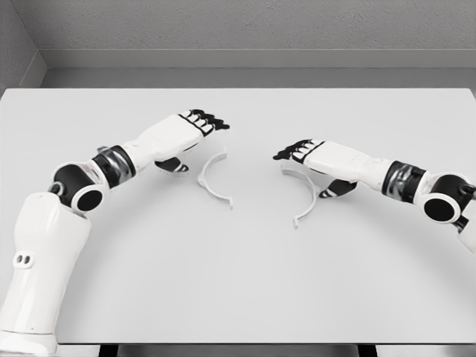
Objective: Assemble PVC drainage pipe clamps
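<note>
You're right at the start of the reach here, nothing is picked up yet. The two white half-ring pieces are lying flat on the table, well apart from each other near the middle. The left clamp half curves open toward the right, and the right clamp half curves open toward the left, so they already face each other like two brackets.

Your left hand hovers just up and left of its half, fingers stretched out fairly flat, thumb tucked underneath, gripping nothing. Your right hand sits above the upper end of the other half, fingers also extended and empty. Can't tell from this angle whether either one is actually touching plastic.

Next move, I'd say: drop each hand onto its half and pinch the thin arc, then bring the open ends together so they meet. Those rings are skinny and lie flat, so getting a finger under the edge looks like the fiddly part.

Surface is a plain pale grey tabletop, smooth. Behind it there's a grey wall with a strip along the bottom.
</note>
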You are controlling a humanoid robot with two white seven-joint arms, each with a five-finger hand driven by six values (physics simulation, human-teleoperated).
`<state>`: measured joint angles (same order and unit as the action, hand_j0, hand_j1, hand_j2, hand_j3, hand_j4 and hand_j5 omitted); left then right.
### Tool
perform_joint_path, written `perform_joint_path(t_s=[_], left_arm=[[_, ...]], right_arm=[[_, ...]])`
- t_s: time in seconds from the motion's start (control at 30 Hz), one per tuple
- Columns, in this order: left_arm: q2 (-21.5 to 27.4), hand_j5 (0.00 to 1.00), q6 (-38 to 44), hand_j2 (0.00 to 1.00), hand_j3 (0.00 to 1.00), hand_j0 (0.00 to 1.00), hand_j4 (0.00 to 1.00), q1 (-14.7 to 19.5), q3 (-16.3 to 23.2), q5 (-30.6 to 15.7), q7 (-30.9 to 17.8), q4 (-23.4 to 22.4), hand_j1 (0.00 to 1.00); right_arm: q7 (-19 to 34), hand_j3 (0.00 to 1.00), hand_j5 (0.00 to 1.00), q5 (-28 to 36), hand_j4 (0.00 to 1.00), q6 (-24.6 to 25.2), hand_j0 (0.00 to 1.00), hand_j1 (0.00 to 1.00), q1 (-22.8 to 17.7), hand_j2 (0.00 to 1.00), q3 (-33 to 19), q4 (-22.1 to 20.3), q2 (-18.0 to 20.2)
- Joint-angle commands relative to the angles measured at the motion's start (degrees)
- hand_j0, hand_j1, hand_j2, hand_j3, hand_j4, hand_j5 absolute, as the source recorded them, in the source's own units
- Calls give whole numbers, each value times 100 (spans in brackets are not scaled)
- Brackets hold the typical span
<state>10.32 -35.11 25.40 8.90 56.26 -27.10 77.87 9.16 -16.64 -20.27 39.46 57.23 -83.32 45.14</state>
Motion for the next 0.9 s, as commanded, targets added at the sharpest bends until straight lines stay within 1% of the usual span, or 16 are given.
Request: perform_joint_path(t_s=[0.0, 0.07, 0.1, 0.17, 0.23, 0.3, 0.53, 0.87], left_arm=[[13, 100, 11, 100, 100, 100, 100, 9, 15, -27, 3, -123, 100], [5, 100, 11, 100, 100, 100, 100, 158, 42, -27, 3, -281, 100], [-4, 100, 11, 100, 100, 100, 100, 193, 77, -1, 3, -334, 100], [-39, 100, 11, 100, 100, 100, 100, 360, 156, 61, 3, -580, 100], [-110, 100, 11, 100, 100, 100, 100, 413, 165, 87, 3, -651, 100], [-127, 100, 11, 100, 100, 100, 100, 501, 367, 96, 12, -677, 100], [-338, 100, 11, 100, 100, 100, 100, 527, 420, 193, 12, -703, 100], [-400, 100, 11, 100, 100, 100, 100, 510, 499, 219, 12, -668, 100]], right_arm=[[-2, 100, 100, 21, 100, 24, 100, 100, 0, 100, 34, -53, 3], [-2, 100, 100, 21, 100, 67, 100, 100, 0, 100, 43, -194, 3], [-2, 100, 100, 21, 100, 94, 100, 100, 0, 100, 69, -211, 3], [-2, 100, 100, 21, 100, 111, 100, 100, 0, 100, 96, -255, 3], [-10, 100, 100, 21, 100, 111, 100, 100, 0, 100, 104, -255, -6], [-10, 100, 100, 21, 100, 111, 100, 100, 0, 100, 104, -255, -23], [-19, 100, 100, 21, 100, 155, 100, 100, 26, 100, 96, -247, -23], [-19, 100, 100, 21, 100, 155, 100, 100, 35, 100, 104, -220, -146]])
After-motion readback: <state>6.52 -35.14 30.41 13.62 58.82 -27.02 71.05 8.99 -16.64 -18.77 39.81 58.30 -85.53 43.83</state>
